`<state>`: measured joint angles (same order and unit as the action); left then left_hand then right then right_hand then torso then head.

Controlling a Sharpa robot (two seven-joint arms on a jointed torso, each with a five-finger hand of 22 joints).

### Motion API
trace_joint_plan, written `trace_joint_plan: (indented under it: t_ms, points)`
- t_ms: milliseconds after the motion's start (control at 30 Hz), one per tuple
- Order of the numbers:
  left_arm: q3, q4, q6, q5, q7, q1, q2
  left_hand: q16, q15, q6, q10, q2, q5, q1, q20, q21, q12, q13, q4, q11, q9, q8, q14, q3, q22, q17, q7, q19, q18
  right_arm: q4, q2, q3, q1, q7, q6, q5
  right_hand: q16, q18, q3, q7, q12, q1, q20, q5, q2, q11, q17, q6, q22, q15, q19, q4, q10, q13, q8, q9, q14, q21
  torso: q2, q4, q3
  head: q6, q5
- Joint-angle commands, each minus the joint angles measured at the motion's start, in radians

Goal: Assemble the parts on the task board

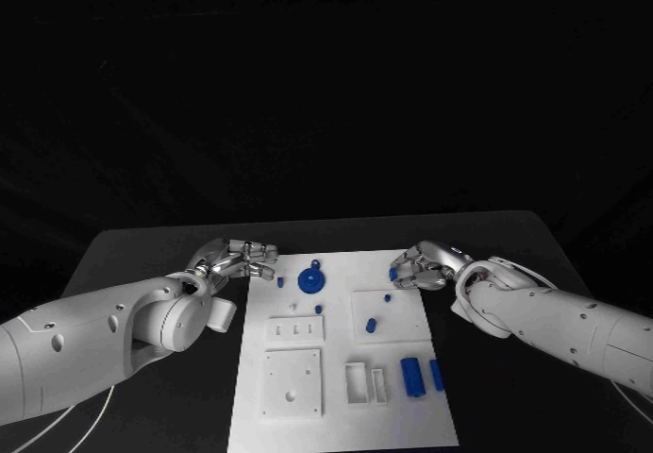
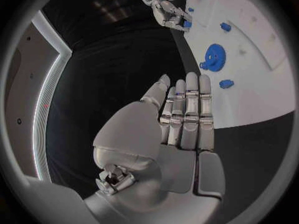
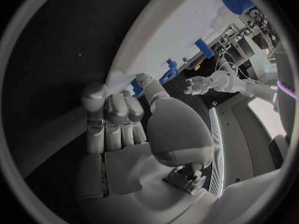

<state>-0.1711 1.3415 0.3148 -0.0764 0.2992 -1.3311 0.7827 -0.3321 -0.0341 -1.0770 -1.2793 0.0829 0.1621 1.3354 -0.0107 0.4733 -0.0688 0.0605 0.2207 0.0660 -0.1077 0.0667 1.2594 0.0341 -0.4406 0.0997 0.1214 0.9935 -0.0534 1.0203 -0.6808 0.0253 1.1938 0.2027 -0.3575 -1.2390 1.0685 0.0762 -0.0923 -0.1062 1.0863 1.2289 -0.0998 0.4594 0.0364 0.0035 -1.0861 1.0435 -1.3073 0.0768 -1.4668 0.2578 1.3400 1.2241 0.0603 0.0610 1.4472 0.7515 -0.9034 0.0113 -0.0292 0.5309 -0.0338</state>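
- Nearest the head camera, at the near end of the flat white rectangular task board (image 1: 341,415), sit a square white plate with small holes (image 1: 293,381) and two narrow white slotted blocks (image 1: 365,382); just beside them lie two long blue rectangular bars (image 1: 411,376), one of them at the board's right edge
- No brand, label or writing can be read anywhere on the board or the arms
- Further up the board lies a small blue oval peg (image 1: 370,325) on a raised white square; a round blue toothed gear (image 1: 311,279) lies near the far end, with a tiny blue stub (image 1: 319,308) below it
- The left hand (image 1: 240,260) is at the board's far left corner; from its wrist camera the fingers (image 2: 187,114) lie straight and close together, palm bare, holding nothing; the gear (image 2: 215,57) sits well beyond its fingertips
- The right hand (image 1: 425,265) is over the board's far right edge, fingers curled down; a small blue part (image 1: 394,275) shows at its fingertips; from its wrist the thumb tip lies against the blue piece (image 3: 138,87) at the board's rim; whether it really grips it I cannot tell
- The black table (image 1: 150,250) lies under everything
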Motion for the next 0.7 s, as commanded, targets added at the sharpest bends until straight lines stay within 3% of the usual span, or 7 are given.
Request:
trace_joint_plan:
  t_ms: [33, 333, 700]
  points:
    - [0.001, 0.003, -0.015, -0.006, 0.011, 0.0, 0.0, -0.006, 0.001, -0.003, -0.008, -0.001, 0.001, 0.006, -0.001, 0.005, 0.003, 0.001, 0.006, -0.001, 0.0, -0.003, -0.002, 0.001, -0.001, 0.0, 0.0, -0.003, -0.005, -0.002, 0.004, 0.005, -0.009, -0.007, 0.028, -0.019, 0.004, -0.008, -0.011, 0.0, 0.006, -0.005, 0.003, -0.01, -0.007, -0.003, -0.002, 0.008, -0.094, -0.001, -0.017, 0.001, -0.001, 0.002, 0.001, 0.002, 0.001, 0.008, 0.0, 0.0004, 0.0016, 0.002, 0.0]
    - [0.001, 0.004, -0.016, -0.007, 0.01, -0.001, 0.0, -0.006, 0.001, -0.003, -0.008, -0.001, 0.001, 0.006, -0.001, 0.005, 0.003, 0.001, 0.006, -0.001, 0.0, -0.003, -0.002, 0.001, -0.001, 0.0, 0.0, -0.003, -0.005, -0.001, 0.009, 0.005, -0.01, -0.007, 0.029, -0.018, 0.009, -0.009, -0.035, 0.003, 0.01, -0.014, 0.002, -0.032, -0.014, -0.004, -0.009, 0.023, -0.095, 0.0, -0.017, 0.004, 0.001, 0.004, 0.002, 0.002, 0.002, 0.013, 0.001, -0.0003, 0.0025, 0.003, -0.001]
    - [0.001, 0.004, -0.018, -0.009, 0.009, -0.001, 0.001, -0.006, 0.001, -0.003, -0.008, -0.001, 0.001, 0.006, -0.001, 0.005, 0.003, 0.001, 0.006, -0.001, 0.0, -0.003, -0.002, 0.001, -0.001, 0.0, 0.0, -0.003, -0.005, -0.001, 0.011, 0.005, -0.011, -0.006, 0.029, -0.017, 0.01, -0.011, -0.08, 0.015, 0.012, -0.016, -0.001, -0.1, -0.031, -0.011, -0.013, 0.073, -0.095, 0.004, -0.017, 0.004, 0.003, 0.008, 0.002, 0.002, 0.003, 0.017, 0.001, 0.0005, 0.0037, 0.003, -0.002]
